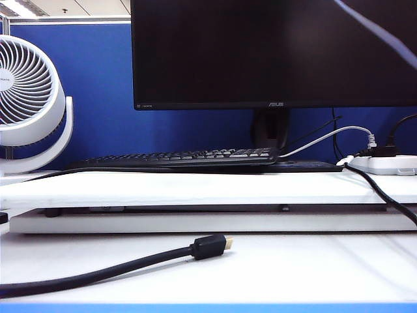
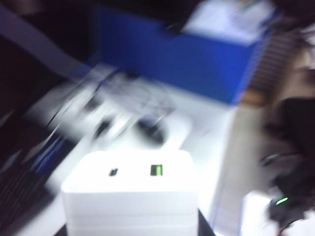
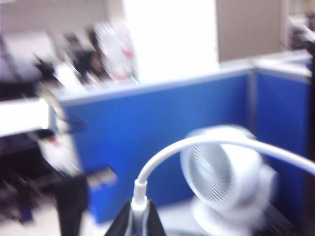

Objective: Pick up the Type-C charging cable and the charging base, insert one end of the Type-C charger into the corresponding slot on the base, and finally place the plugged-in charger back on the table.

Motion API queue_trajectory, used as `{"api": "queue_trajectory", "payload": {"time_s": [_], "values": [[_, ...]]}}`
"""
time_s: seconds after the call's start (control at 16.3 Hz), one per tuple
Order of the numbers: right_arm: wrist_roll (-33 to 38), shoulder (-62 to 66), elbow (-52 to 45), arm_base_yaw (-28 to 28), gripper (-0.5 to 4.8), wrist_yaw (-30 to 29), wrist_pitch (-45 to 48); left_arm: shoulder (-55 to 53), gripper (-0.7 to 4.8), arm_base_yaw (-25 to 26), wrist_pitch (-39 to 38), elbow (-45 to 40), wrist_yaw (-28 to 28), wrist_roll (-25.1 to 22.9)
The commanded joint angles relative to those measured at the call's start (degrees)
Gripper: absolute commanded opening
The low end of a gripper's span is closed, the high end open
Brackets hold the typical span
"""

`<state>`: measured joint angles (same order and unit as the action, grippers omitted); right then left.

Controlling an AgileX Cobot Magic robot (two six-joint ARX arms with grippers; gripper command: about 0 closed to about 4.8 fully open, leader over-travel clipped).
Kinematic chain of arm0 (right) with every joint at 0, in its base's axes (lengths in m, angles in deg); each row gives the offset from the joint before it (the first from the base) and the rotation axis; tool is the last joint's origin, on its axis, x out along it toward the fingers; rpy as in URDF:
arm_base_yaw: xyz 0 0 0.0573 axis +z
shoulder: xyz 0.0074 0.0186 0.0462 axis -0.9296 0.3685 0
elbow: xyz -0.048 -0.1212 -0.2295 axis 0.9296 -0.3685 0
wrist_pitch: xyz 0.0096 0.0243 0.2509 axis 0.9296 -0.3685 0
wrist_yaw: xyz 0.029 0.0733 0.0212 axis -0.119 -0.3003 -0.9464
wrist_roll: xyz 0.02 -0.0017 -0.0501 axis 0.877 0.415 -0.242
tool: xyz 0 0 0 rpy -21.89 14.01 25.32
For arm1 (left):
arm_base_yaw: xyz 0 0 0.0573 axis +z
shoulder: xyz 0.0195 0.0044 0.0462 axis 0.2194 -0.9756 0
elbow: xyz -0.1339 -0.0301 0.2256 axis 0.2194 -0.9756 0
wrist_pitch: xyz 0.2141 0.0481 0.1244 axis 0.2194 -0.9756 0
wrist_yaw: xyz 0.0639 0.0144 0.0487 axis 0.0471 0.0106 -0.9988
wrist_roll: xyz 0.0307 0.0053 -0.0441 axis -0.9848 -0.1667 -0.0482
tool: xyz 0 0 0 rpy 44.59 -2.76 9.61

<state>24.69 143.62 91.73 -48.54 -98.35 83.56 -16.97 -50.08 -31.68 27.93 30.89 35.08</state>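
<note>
Gripping boxy base [image 2: 130, 194], thin cable [image 3: 197, 143]: two tools [image 3: 139, 214]

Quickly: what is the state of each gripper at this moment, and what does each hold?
Left gripper: its fingertips just show at the bottom edge; the charging base sits close before its camera, apparently held.
Right gripper: shut on the Type-C charging cable, near its plug end.
</note>
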Motion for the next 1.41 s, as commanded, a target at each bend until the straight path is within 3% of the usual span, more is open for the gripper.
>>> {"api": "queue_trajectory", "payload": {"time_s": [0.06, 0.37, 0.8, 1.41], "values": [[11.58, -0.59, 0.13, 1.07, -0.01, -3.15, 11.96, 0.24, -0.06, -0.07, 9.11, 0.28, 4.90, -0.24], [25.05, -0.70, 0.13, 2.89, -0.01, -3.41, 23.50, -0.07, -0.06, -0.07, 16.85, 0.28, 4.87, 0.17], [25.59, -0.96, 0.13, 7.08, -0.01, -3.80, 26.23, -0.07, -0.06, -0.07, 21.70, 0.28, 11.78, 3.93], [25.57, -1.49, 0.11, 7.08, -0.01, -4.98, 24.72, -0.15, -0.06, -0.02, 28.65, 0.28, 12.33, 12.59]]}}
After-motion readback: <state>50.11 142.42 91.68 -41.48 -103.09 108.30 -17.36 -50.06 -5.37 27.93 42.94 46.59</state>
